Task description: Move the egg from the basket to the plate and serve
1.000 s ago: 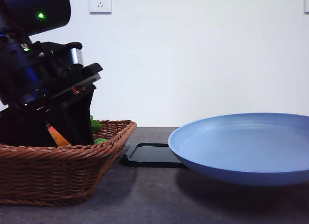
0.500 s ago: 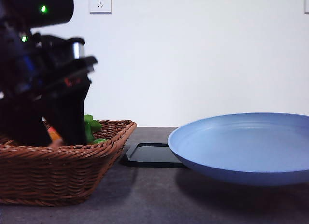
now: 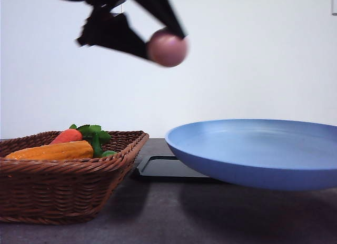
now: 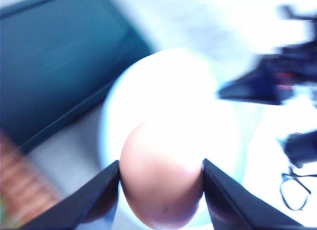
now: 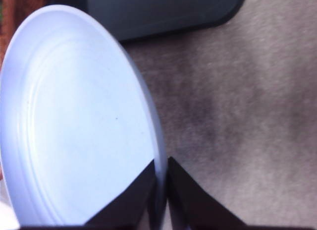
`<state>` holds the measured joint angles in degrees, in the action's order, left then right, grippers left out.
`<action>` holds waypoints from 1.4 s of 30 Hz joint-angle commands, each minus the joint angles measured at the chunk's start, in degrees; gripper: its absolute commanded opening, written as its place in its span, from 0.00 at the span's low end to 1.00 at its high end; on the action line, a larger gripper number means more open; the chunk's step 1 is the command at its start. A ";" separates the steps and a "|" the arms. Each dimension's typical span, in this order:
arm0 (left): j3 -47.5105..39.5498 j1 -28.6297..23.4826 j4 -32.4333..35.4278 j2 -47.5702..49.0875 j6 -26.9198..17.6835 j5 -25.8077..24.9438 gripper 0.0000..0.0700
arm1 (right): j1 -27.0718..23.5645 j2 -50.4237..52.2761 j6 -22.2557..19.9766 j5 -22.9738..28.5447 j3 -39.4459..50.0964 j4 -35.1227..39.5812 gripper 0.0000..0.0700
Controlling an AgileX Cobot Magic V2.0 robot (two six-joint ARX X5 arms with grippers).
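Note:
The pinkish egg (image 3: 167,47) hangs high in the air, gripped between the dark fingers of my left gripper (image 3: 164,38), above the gap between basket and plate. In the left wrist view the egg (image 4: 161,175) fills the space between both fingers, with the plate (image 4: 173,91) washed out pale beneath it. The brown wicker basket (image 3: 63,189) sits at the left. The light-blue plate (image 3: 253,149) is at the right, seemingly raised a little off the table. My right gripper (image 5: 161,163) is shut on the plate's (image 5: 74,116) rim.
An orange-red carrot (image 3: 67,135) with green leaves and a yellow-orange corn cob (image 3: 52,150) lie in the basket. A flat black tray (image 3: 166,169) rests on the grey table behind the plate, between it and the basket. The tray (image 5: 163,12) also shows past the plate's far edge.
My left gripper has risen out of the basket with the egg and swung right toward the plate. The plate has shifted left and slightly up.

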<state>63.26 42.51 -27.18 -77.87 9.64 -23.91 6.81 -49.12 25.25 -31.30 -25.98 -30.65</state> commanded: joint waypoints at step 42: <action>0.68 14.18 8.86 -16.65 -11.96 15.30 0.46 | 0.28 -0.20 -1.76 -1.95 -0.17 -0.95 0.00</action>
<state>63.26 55.96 -18.70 -93.38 -1.98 -8.82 6.85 -49.12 24.01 -32.77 -25.98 -32.06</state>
